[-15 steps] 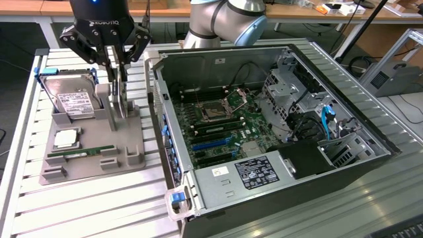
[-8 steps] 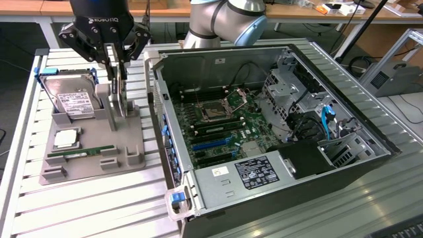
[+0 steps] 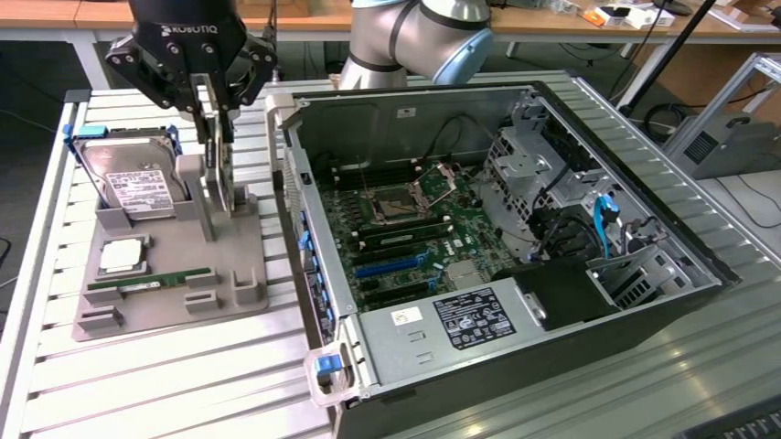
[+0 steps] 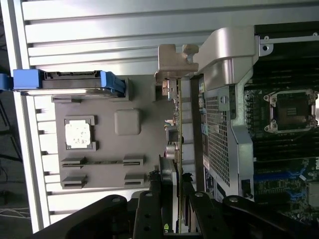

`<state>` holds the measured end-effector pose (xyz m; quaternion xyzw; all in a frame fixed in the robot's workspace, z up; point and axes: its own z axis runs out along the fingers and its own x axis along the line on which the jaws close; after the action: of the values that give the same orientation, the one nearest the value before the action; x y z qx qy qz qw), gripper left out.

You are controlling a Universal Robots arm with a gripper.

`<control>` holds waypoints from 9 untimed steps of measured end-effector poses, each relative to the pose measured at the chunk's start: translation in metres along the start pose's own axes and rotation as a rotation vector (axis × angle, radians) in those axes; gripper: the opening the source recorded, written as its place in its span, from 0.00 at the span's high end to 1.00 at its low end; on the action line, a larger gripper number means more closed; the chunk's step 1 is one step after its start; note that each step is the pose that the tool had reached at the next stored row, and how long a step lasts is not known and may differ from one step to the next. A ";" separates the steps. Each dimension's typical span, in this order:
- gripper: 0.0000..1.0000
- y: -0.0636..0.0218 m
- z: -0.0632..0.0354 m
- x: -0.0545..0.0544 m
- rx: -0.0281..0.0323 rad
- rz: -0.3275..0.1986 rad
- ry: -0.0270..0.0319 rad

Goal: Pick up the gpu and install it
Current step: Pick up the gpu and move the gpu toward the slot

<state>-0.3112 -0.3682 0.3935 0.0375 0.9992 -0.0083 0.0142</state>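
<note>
Handling, exterior view: gpu [image 3: 215,187], a flat green circuit-board card with black cooler and silver end bracket, likely light, stiff and fragile. It is best pinched across both flat faces at the top edge, clear of connector and components. It stands on edge in the grey plastic fixture tray [image 3: 171,302] on the slatted aluminium bench [image 3: 146,384], at the exterior view's left of the open black computer case [image 3: 366,114]. The black pincer [image 3: 214,123] is over it, mostly closed, fingers down either face. Silver hard drive with white label [image 3: 132,187] is just beside.

Wrist view: gpu [image 4: 178,129] is edge-on, a thin green line with the cooler bulging on one side. The pincer [image 4: 172,199] pads look pressed on both faces, so it reads as gripped while seated in the tray [image 4: 129,149].
</note>
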 end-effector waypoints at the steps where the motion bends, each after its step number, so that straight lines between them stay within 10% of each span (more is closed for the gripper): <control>1: 0.73 0.0000 -0.0006 0.000 0.0000 0.000 0.0000; 9: 0.73 -0.0001 -0.0077 0.000 0.0000 0.000 0.0000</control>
<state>-0.3112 -0.3682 0.4011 0.0375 0.9992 -0.0083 0.0142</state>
